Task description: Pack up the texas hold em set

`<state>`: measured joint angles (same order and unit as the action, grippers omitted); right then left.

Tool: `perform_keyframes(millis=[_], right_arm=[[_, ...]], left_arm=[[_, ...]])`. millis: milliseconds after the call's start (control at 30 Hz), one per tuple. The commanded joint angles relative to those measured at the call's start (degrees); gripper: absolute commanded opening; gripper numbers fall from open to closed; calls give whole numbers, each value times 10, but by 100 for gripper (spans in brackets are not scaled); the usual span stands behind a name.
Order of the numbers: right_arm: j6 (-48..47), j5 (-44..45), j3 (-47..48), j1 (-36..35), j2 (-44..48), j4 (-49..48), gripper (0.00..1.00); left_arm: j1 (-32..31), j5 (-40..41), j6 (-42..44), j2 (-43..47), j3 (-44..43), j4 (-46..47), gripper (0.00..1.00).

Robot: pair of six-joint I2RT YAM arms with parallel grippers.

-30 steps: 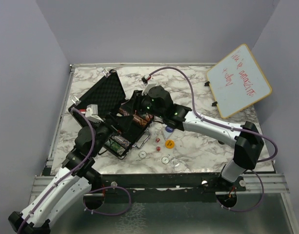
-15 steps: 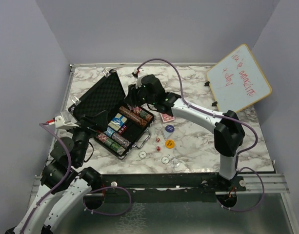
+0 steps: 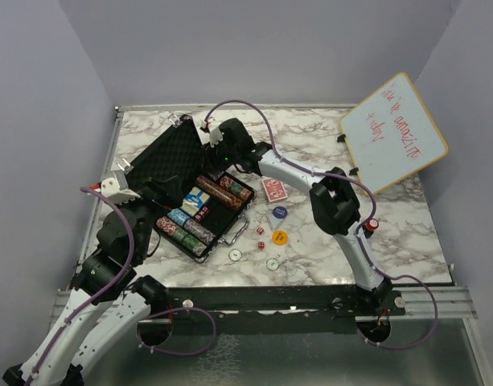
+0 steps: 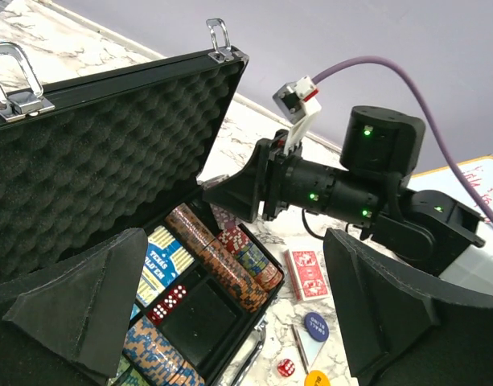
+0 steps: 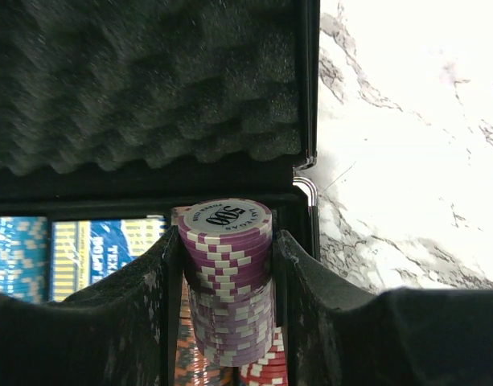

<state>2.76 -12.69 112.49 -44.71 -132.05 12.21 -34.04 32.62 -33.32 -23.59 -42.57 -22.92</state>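
Black case (image 3: 172,159) lies open on the marble table (image 3: 326,129). The right gripper (image 3: 216,158) hangs over its far corner, its grip hidden from above.

Left wrist view: the left gripper (image 4: 230,322) is spread wide above the case, both fingers cut off by the frame.

Right wrist view: the right gripper clamps a purple-white striped chip stack (image 5: 228,273), upright before the egg-crate foam. Its fingers hide most of the case below.
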Motion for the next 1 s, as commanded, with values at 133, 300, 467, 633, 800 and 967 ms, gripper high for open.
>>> perform_keyframes(millis=[133, 300, 467, 633, 800, 967], right_arm=[[-47, -62, 73, 19, -48, 11, 20], [-60, -92, 76, 29, -59, 18, 20], [-80, -124, 93, 31, -72, 54, 23], [-73, -127, 96, 31, -77, 57, 24], [-74, -143, 124, 31, -98, 83, 28], [-74, -149, 139, 31, -108, 109, 57]], left_arm=[[0, 16, 0, 4, 14, -1, 99], [0, 25, -7, 8, 18, -2, 99], [0, 27, -11, 15, 23, -2, 99], [0, 20, -16, 15, 26, -2, 99], [0, 17, -15, 12, 26, -3, 99], [0, 14, -16, 14, 28, -3, 99]])
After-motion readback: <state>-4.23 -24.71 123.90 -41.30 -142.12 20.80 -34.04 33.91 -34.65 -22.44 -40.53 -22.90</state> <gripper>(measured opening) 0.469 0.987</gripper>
